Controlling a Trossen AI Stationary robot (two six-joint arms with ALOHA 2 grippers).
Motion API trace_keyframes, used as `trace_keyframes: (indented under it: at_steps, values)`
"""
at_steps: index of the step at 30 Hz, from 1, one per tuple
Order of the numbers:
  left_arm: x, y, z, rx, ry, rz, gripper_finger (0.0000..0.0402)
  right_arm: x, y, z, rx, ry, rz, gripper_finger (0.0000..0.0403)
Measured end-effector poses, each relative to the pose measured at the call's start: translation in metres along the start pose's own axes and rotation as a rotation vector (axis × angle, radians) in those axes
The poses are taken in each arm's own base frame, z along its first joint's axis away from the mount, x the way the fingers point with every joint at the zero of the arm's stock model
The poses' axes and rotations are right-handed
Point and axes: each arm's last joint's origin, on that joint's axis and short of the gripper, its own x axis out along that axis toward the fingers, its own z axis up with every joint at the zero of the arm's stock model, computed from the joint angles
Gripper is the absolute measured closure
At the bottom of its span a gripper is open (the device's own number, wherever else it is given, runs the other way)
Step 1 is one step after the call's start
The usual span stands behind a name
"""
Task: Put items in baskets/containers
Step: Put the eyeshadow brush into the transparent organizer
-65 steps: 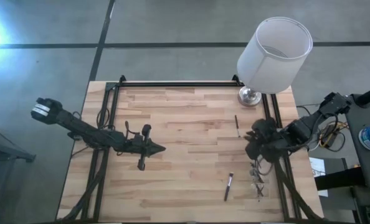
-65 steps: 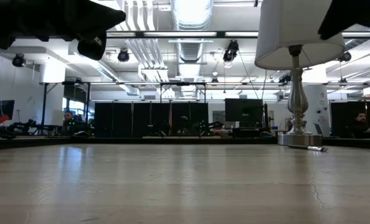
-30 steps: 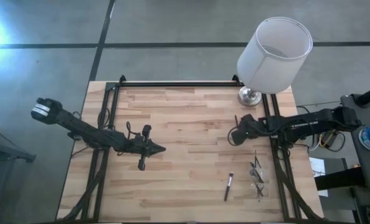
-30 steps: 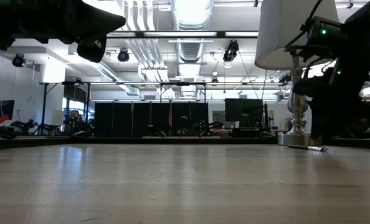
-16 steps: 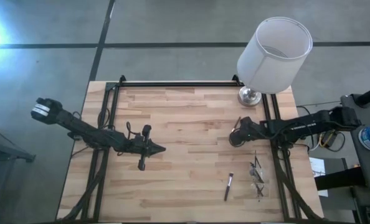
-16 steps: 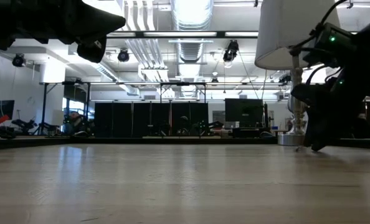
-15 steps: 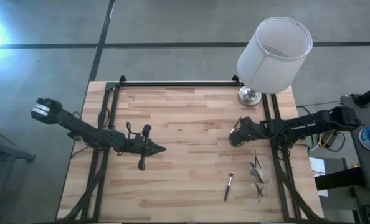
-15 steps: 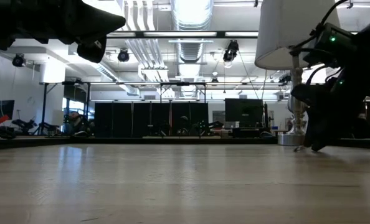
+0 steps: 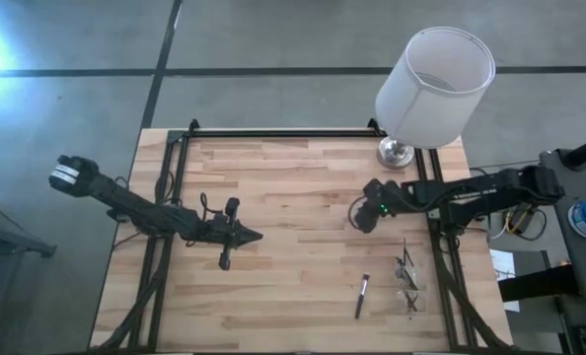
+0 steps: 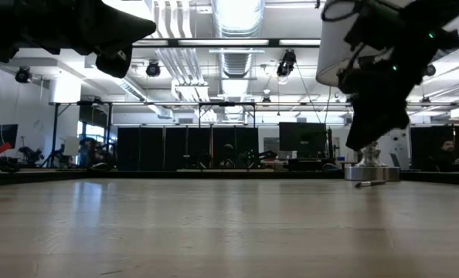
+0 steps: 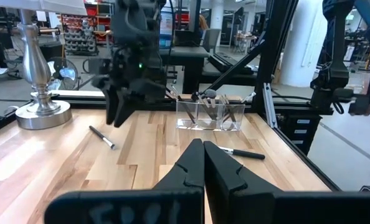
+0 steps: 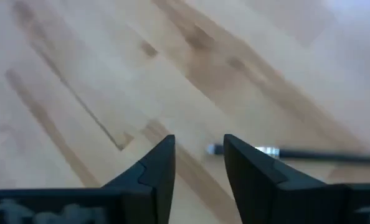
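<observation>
Lamp (image 9: 433, 84) stands at the table's far right corner. Near its base (image 11: 43, 114), the right gripper (image 9: 364, 219) hovers with fingers parted and empty over a brush (image 11: 102, 137). Left gripper (image 11: 202, 163) is closed, well apart from the lamp.

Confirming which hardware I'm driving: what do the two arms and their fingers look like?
Both arms are dark, slim and jointed, with black cables looped alongside. The left gripper has black wedge-shaped fingers. The right gripper shows a small green light and dark angular fingers.

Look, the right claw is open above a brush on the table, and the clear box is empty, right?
Not quite. The clear box isn't empty: the left wrist view shows several brushes standing in it. The rest holds: the right claw is open above a brush lying on the table.
</observation>
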Motion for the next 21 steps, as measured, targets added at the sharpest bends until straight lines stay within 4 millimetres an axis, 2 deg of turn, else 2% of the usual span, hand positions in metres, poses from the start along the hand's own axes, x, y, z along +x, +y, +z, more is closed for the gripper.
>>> trace_keyframes:
  at_steps: [5, 11, 16, 21]
  values:
    - [0.000, 0.000, -0.001, 0.001, 0.006, 0.000, 0.0401, 0.002, 0.010, 0.010, -0.242, 0.101, -0.073, 0.0251]
    - [0.000, 0.000, -0.001, 0.003, 0.014, 0.002, 0.0401, 0.033, 0.020, 0.011, -0.506, 0.252, -0.139, 0.0246]
    - [0.000, 0.000, -0.002, 0.006, 0.019, 0.002, 0.0401, 0.056, 0.025, 0.010, -0.651, 0.385, -0.207, 0.0254]
    - [0.000, 0.000, -0.002, 0.010, 0.018, 0.003, 0.0401, 0.065, 0.033, 0.017, -0.747, 0.450, -0.233, 0.0267]
